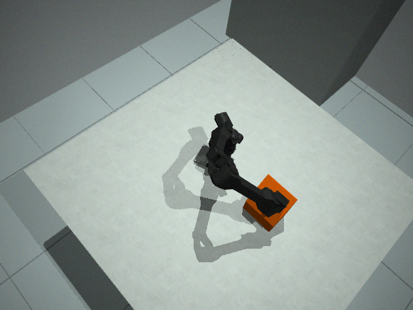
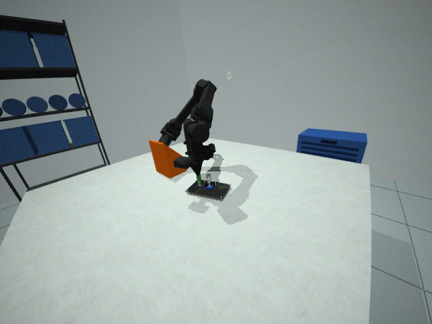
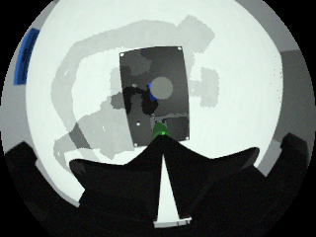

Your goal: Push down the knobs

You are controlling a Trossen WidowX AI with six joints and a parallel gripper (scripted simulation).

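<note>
"So, where does the gripper [image 2: 199, 173] [image 3: 161, 138] stand?"

"At the green knob [image 2: 198, 179] [image 3: 160, 130], fingertips pressed together with nothing pinched, just above its top or touching it; I can't tell which. The knob rises from the circuit board [image 2: 223, 192] [image 3: 173, 61], my landmark, which sits on the table [image 2: 195, 264], in front of the orange block [image 2: 162, 162] [image 1: 268, 221] in the exterior view."

"And the other knob?"

"The pale grey one [image 2: 208, 175] [image 3: 161, 88] stands over the blue potentiometer [image 2: 209, 187] [image 3: 151, 93], nearer the board's middle. It looks high on its shaft, so I judge it unpushed."

"How should the green one be pressed?"

"Keep the closed tips centred over the shaft and push straight down, slowly. Any sideways slide could lean on the potentiometer and break it loose. Ease off once the knob meets the body, lift clear, then line up over the grey one. Open only after both are seated."

"Any brands or labels?"

"None I can read, on the board or on the blue cabinet [image 2: 335, 136] [image 3: 22, 61] beyond the table."
</note>
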